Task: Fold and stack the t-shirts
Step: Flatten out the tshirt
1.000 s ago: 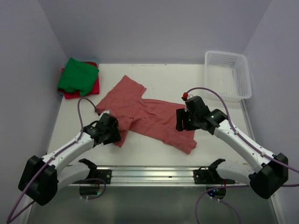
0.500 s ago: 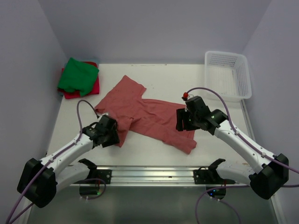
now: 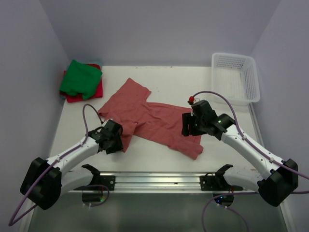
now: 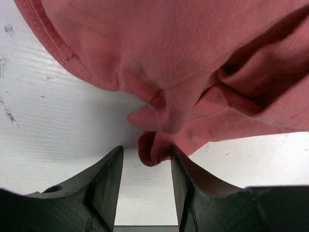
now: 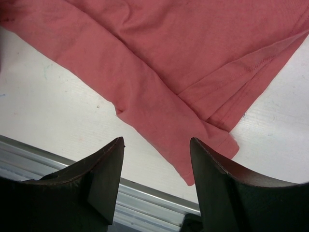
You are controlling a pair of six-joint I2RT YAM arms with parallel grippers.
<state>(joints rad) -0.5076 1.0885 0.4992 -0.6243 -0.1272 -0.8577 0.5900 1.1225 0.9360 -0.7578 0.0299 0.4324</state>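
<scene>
The large faded brick-red t-shirt (image 3: 149, 118) lies crumpled across the middle of the table. My left gripper (image 3: 119, 141) is low at its near-left corner. In the left wrist view that gripper (image 4: 146, 154) is open, and a small rolled fold of the shirt (image 4: 153, 149) sits between the fingertips, touching the right finger (image 4: 181, 166). My right gripper (image 3: 187, 126) hovers open over the shirt's near-right part (image 5: 193, 72), holding nothing (image 5: 157, 145). A bright green t-shirt (image 3: 79, 77) lies folded on a red-pink t-shirt (image 3: 92, 93) at the far left.
A white mesh basket (image 3: 235, 77) stands at the far right corner. A metal rail (image 3: 159, 180) runs along the near table edge, just below the shirt's hem (image 5: 212, 145). Walls close in the left, right and back.
My left gripper has slid a little toward the near edge at the shirt's corner and its jaws have narrowed slightly. The right arm and the shirts have not moved.
</scene>
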